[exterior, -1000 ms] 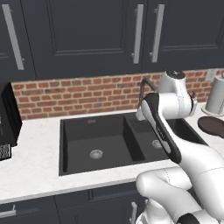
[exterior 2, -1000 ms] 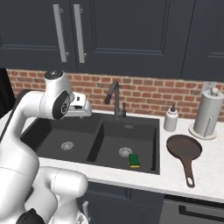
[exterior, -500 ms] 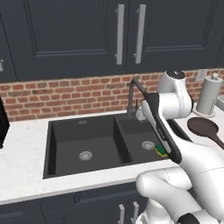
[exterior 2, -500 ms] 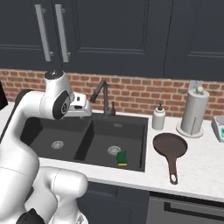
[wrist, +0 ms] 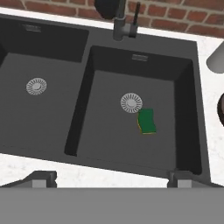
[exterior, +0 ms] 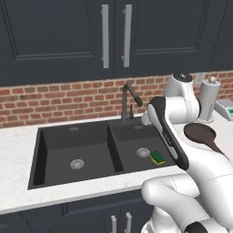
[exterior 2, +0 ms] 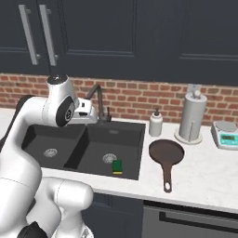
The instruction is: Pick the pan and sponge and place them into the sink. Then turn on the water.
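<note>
Sponge (wrist: 147,121) lay flat on the floor of the sink (exterior 2: 135,128), in the right-hand basin, just beside the round silver drain (wrist: 131,103) and toward the basin's front right corner. The pan (exterior 2: 166,152) sat on the white bench (exterior 2: 209,172) to the right of the sink, near the sink's right edge, its handle pointing at the bench's front edge. Behind it, by the brick wall, stood a soap bottle (exterior 2: 155,122) and a paper-towel holder (exterior 2: 192,117), with a small scale (exterior 2: 227,134) at the right end. The gripper (wrist: 111,177) hung above the sink's front rim with its fingertips spread wide and nothing between them. The dark faucet (exterior: 128,102) rose at the back rim.
</note>
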Available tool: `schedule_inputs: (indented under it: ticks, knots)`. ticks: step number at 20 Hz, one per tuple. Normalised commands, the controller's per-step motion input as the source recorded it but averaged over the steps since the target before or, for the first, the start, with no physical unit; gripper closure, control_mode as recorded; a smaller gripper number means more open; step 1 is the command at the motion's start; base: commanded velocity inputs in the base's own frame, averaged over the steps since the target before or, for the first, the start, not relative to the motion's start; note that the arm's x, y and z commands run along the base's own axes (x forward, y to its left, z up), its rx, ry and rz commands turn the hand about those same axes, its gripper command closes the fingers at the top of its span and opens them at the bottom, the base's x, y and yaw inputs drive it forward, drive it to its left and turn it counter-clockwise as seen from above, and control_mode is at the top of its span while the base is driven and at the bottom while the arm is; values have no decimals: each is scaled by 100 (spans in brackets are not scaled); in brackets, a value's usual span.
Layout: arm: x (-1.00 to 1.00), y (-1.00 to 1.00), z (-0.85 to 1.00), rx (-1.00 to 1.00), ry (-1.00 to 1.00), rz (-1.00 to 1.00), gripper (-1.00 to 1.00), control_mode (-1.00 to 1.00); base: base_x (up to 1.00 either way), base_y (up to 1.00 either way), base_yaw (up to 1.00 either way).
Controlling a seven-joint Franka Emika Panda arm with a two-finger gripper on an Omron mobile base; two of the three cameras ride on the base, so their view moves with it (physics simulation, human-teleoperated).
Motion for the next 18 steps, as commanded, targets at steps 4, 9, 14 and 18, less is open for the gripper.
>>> schedule_inputs:
  ticks: [4,9,14,18]
  knots:
    - [0,0,0,0,0,0,-100,100,0,-37,-3]
    - [0,0,0,0,0,0,-100,100,0,-31,-4]
    - [0,0,0,0,0,0,-100,100,0,-28,-2]
    - [0,0,0,0,0,0,-100,100,0,-26,0]
